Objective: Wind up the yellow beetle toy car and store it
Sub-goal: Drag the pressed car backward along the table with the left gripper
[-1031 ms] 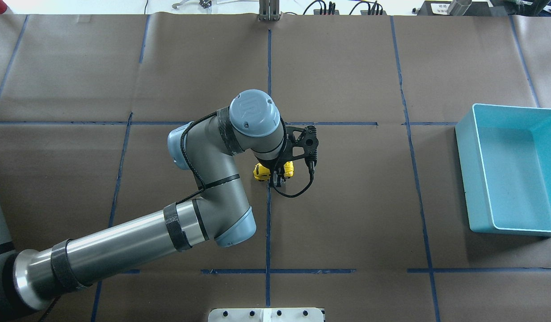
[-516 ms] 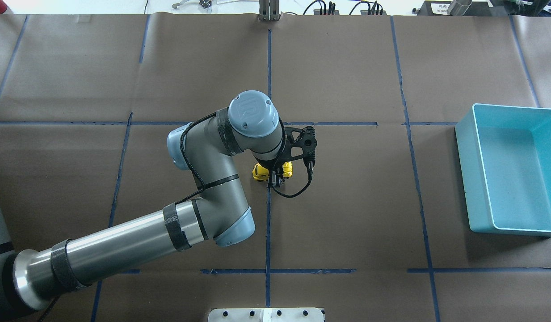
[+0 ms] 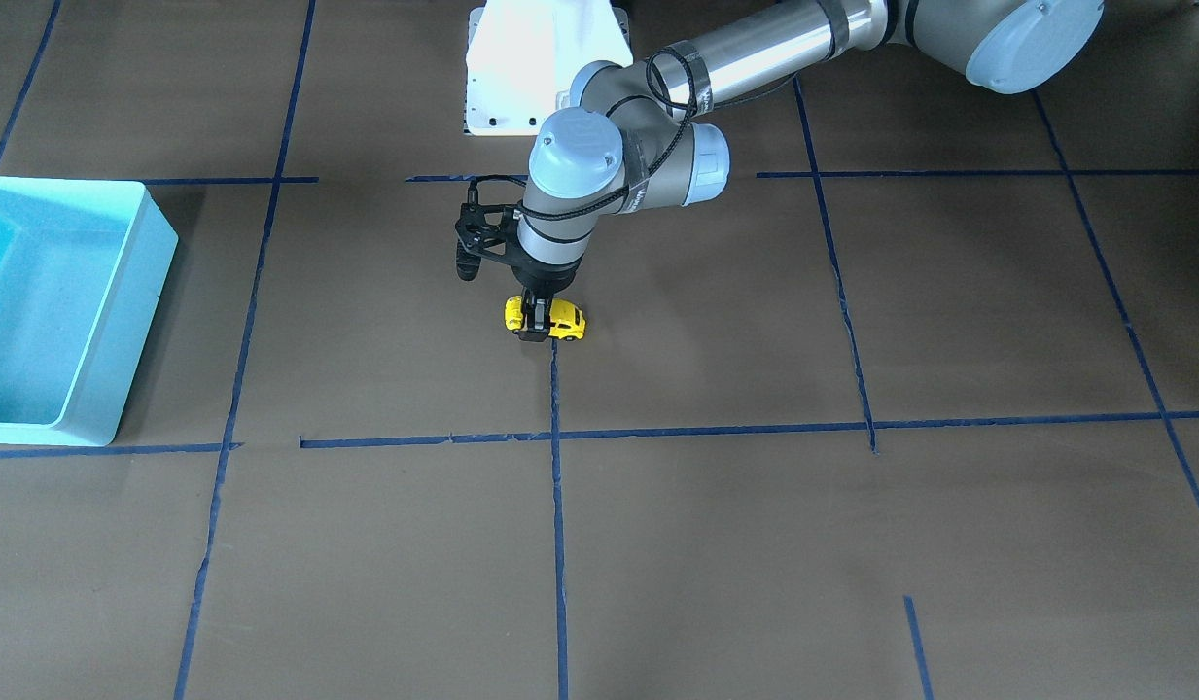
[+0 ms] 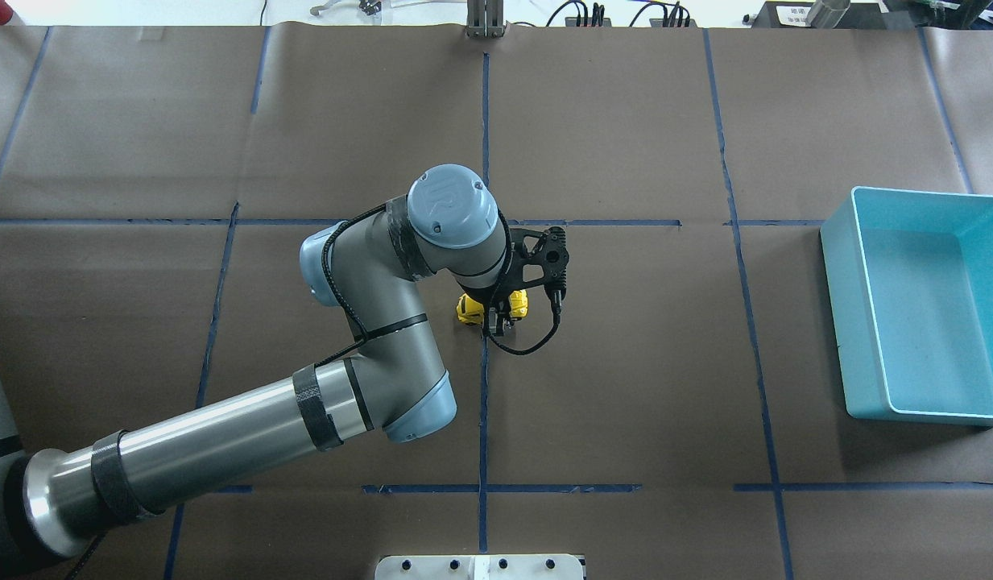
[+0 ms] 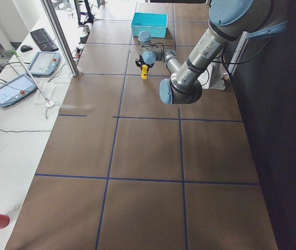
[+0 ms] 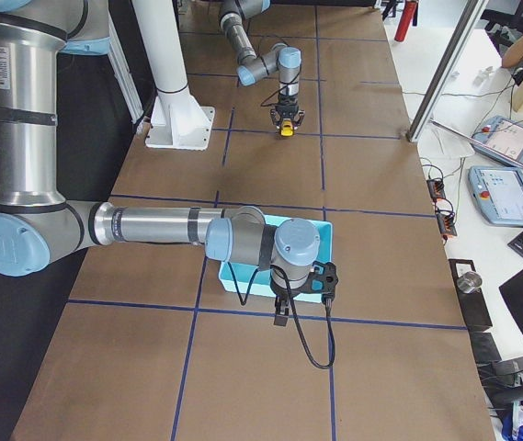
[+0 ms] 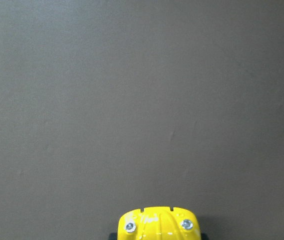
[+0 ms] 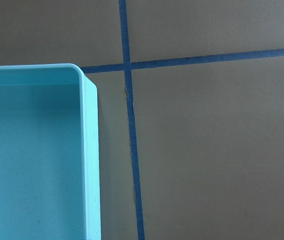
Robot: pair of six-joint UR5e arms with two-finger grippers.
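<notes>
1. The left pincer (image 4: 497, 321) is closed across the middle of the yellow beetle toy car (image 3: 566, 320), with one finger on each flank.
2. The car sits near the centre of the worktop (image 4: 625, 362), just beside a blue tape line (image 4: 482, 403). It appears to rest wheels-down on the brown paper.
3. The right pincer (image 6: 281, 317) hangs just beside the light blue bin (image 4: 858, 322). We cannot tell whether it is open or closed.
4. Progress: the grasp is made, and we judge the wind-up stroke to be the step in hand. Storage is not yet done, as the car lies well apart from the bin.
5. Markings: the blue joint cap (image 4: 452, 205) bears a logo we read as "UR". In the left wrist view, the car's end shows two silver studs and a whitish scrawl we cannot read.
</notes>
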